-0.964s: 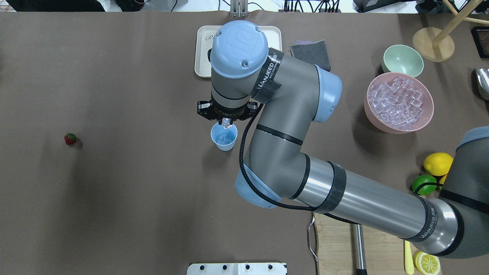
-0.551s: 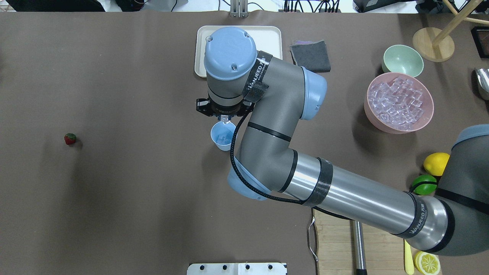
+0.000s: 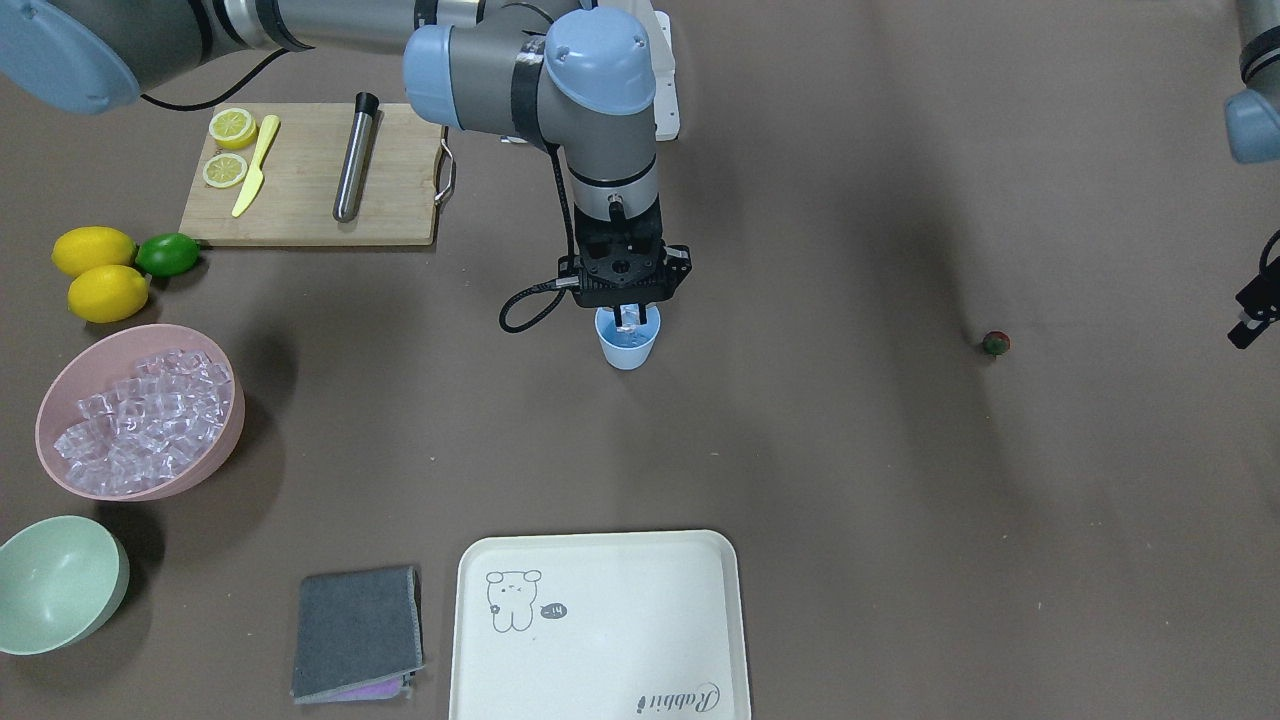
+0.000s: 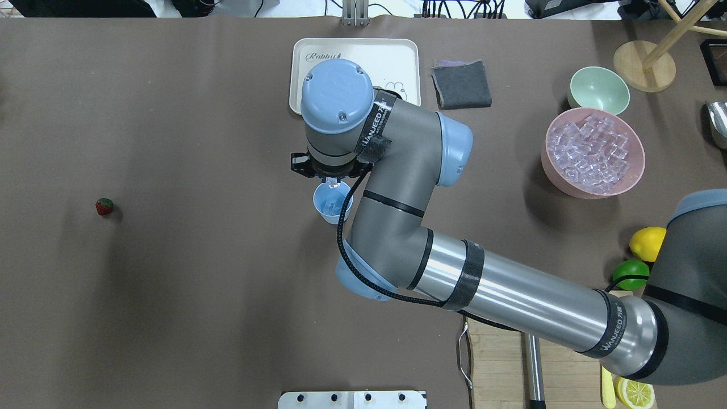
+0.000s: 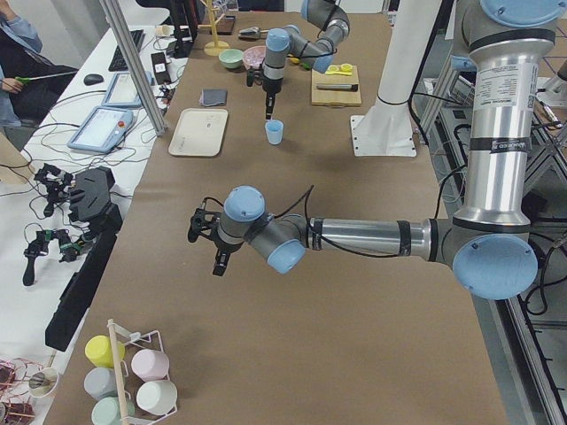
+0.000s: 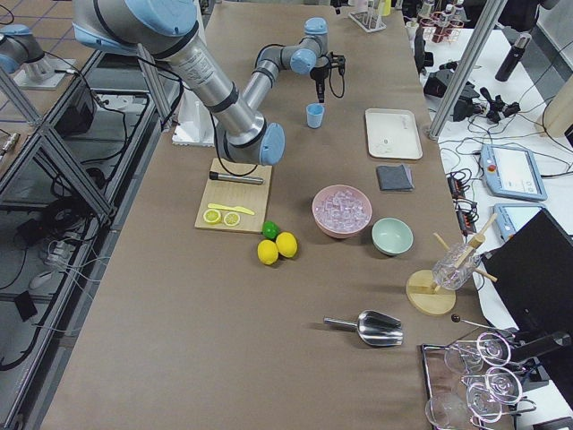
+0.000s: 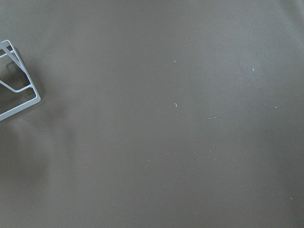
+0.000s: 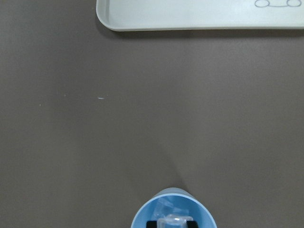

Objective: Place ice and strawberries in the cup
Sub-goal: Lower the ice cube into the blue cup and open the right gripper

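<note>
The light blue cup (image 3: 628, 352) stands upright mid-table; it also shows in the overhead view (image 4: 328, 205). My right gripper (image 3: 629, 320) hangs straight over its mouth, shut on a clear ice cube (image 4: 333, 183). In the right wrist view the cube (image 8: 173, 220) sits between the dark fingertips, inside the cup's rim (image 8: 142, 217). The ice pile (image 4: 590, 152) fills a pink bowl (image 4: 559, 183) at the right. The small red strawberry (image 4: 104, 206) lies alone far to the left. My left gripper (image 3: 1250, 320) hovers near the strawberry (image 3: 995, 344); I cannot tell whether it is open or shut.
A cream tray (image 4: 392, 51) and a grey cloth (image 4: 461, 84) lie beyond the cup. A pale green bowl (image 4: 599, 90), a lemon (image 4: 647, 241) and a lime (image 4: 629, 274) are at the right. A cutting board (image 3: 310, 175) with a lemon half, a lemon slice, a knife and a metal tube is near the robot's base.
My right arm's wrist and elbow have swung left and settled more upright over the cup. The ice cube stays held in the gripper above the cup's mouth.
</note>
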You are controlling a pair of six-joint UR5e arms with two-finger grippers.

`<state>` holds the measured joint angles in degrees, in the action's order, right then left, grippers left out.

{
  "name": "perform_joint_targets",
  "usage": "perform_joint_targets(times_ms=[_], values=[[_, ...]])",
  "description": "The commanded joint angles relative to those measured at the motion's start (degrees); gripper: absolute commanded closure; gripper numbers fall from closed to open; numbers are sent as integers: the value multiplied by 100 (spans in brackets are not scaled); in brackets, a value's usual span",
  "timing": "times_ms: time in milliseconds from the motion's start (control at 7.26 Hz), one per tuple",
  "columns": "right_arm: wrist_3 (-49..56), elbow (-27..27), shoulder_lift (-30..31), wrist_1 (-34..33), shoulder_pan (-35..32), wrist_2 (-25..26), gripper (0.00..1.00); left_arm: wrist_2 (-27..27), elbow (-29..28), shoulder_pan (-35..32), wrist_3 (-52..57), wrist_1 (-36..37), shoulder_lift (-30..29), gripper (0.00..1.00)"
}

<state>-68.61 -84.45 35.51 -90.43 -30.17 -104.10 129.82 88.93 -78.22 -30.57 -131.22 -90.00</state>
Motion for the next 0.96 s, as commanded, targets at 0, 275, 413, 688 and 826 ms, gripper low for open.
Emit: perform_joint_targets(times_ms=[0,275,413,688,826], values=[[-12,34,43,17,169,170,93,0,-16,26,7,0,-9,3],[-4,25,131,122,214,179,84,0,-34,43,7,17,-44,3],[23,25,157,123,214,179,43,-9,-34,43,7,17,-53,3],[23,-89,166,123,83,109,10,-9,-42,114,16,9,-79,3],[84,-142,166,79,-109,-39,6,-9,-25,114,16,9,-88,3]])
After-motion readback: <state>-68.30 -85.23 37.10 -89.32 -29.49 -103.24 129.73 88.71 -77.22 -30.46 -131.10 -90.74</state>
